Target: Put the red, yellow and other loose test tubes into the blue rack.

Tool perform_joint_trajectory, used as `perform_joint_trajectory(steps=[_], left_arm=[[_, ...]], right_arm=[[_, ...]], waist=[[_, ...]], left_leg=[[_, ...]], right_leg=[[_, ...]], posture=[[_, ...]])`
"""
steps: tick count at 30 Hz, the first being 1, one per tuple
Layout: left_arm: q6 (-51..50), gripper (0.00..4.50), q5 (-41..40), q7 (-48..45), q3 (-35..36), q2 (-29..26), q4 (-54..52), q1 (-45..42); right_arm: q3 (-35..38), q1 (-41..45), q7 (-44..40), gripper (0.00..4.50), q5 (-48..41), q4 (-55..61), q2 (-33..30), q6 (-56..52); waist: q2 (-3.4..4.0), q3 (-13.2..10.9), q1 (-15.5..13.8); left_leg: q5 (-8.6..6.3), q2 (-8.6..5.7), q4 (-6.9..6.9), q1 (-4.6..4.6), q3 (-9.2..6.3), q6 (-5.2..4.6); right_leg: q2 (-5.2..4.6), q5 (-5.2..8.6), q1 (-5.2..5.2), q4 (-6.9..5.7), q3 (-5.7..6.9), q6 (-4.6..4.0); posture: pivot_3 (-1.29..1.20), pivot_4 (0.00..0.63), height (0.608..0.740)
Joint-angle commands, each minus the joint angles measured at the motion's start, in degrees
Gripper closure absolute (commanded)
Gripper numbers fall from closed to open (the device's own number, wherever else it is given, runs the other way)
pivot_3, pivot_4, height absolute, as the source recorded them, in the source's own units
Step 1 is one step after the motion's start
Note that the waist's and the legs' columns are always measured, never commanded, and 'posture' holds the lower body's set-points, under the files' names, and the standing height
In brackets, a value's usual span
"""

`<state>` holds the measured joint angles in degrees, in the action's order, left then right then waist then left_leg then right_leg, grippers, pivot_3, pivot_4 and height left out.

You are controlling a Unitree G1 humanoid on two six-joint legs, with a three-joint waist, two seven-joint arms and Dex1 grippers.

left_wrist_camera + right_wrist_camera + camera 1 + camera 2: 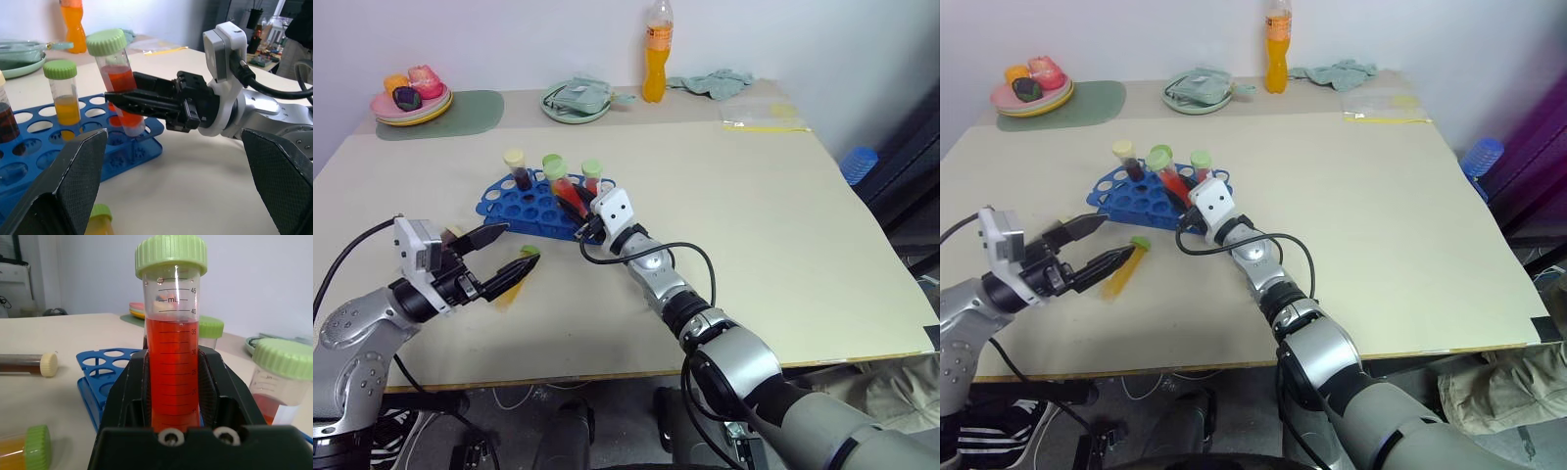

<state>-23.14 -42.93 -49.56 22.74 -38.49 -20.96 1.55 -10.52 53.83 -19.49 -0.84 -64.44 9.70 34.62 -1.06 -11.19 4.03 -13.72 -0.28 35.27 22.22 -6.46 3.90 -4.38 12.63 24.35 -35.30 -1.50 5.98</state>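
Tabletop (783, 235), right end effector (128, 97) clamping red tube (119, 83), apparently over rack (524, 208)

We logged: rack (524, 206) bright blue | held tube (171, 357) red liquid, green cap | lying tube (1124, 270) yellow-orange, green cap | bottle (656, 61) orange

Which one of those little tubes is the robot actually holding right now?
The red tube with the green cap, pinched upright in the right gripper at the blue rack. No gripper holds any of the others.
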Motion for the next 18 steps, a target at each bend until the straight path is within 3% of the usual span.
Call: perform_joint_trajectory(steps=[1, 18], left_arm=[[0.8, 0.0, -0.3, 0.1, 0.3, -0.1, -2.2, -0.4], [1.5, 0.0, 0.2, -0.8, 0.1, 0.1, -1.2, -0.2]], right_arm=[[0.9, -0.5, -0.2, 3.71, -1.1, 1.3, 8.3, -0.6], [1.8, -3.5, -3.0, 3.71, -3.7, 3.7, 7.9, -2.3]], waist=[[0.0, 0.0, 0.0], [0.0, 0.0, 0.0]], left_leg=[[0.0, 0.0, 0.0, -0.01, 0.0, 0.0], [0.01, 0.0, 0.0, -0.03, 0.0, 0.01]], right_leg=[[0.0, 0.0, 0.0, 0.0, 0.0, 0.0], [0.0, 0.0, -0.01, -0.04, 0.0, 0.01]], posture=[[0.0, 0.15, 0.74], [0.0, 0.15, 0.74]])
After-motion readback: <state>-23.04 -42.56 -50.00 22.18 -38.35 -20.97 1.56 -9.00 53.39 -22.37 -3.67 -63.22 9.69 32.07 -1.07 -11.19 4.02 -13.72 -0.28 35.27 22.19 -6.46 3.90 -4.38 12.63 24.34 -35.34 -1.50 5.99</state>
